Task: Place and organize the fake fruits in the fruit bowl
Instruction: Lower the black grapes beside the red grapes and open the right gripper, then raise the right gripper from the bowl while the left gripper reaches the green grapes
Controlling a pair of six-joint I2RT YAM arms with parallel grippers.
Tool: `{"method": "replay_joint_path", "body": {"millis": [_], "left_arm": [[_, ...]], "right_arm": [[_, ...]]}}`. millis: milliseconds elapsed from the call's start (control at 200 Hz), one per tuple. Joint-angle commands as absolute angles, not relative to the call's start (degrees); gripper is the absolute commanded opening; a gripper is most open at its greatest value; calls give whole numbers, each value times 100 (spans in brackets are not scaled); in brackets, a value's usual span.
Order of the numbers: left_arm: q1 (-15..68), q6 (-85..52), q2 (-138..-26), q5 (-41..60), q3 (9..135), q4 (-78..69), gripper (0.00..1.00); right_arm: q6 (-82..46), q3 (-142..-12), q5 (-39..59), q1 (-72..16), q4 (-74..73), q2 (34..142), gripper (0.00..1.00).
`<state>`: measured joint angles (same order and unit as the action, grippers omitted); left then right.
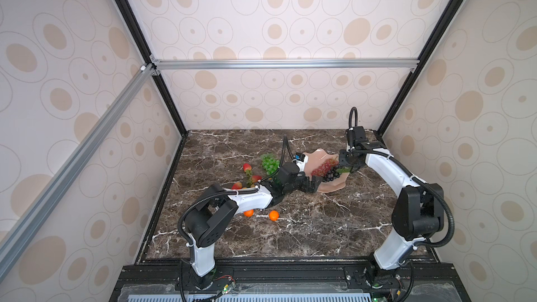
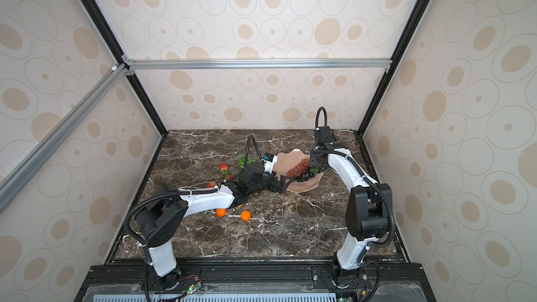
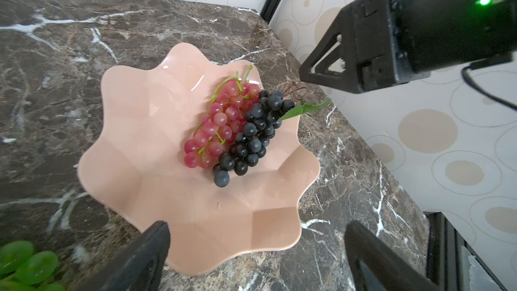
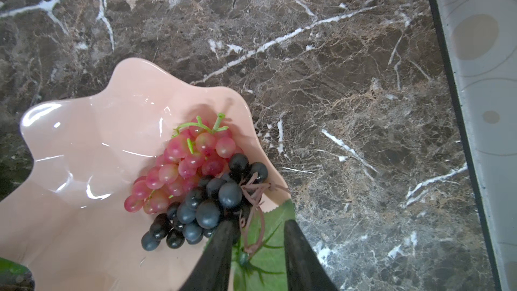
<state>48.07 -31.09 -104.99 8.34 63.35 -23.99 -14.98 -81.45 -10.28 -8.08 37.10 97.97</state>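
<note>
Fruit bowl (image 3: 134,141) holds grapes (image 3: 251,135); left hand (image 3: 257,226) open; right wrist view alone shows right hand (image 4: 260,223) open.

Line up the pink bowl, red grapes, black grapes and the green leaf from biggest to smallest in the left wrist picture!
1. Pink bowl, by far.
2. Black grapes and red grapes: they look about the same, so no ranking.
3. Green leaf, smallest.
</note>
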Motion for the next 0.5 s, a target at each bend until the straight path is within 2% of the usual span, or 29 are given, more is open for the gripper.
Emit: {"method": "replay_joint_path", "body": {"millis": [0, 255, 495], "left_arm": [[4845, -2882, -10001, 333, 6390, -2278, 98], [4523, -2889, -9224, -10, 5691, -2362, 98], [4025, -3045, -8473, 13, 4910, -2430, 98]], "right_arm": [[-1381, -7965, -950, -832, 3583, 9275, 36], [-1338, -7699, -678, -1354, 3101, 8946, 36], [-1215, -8179, -629, -2249, 3090, 9502, 36]]}}
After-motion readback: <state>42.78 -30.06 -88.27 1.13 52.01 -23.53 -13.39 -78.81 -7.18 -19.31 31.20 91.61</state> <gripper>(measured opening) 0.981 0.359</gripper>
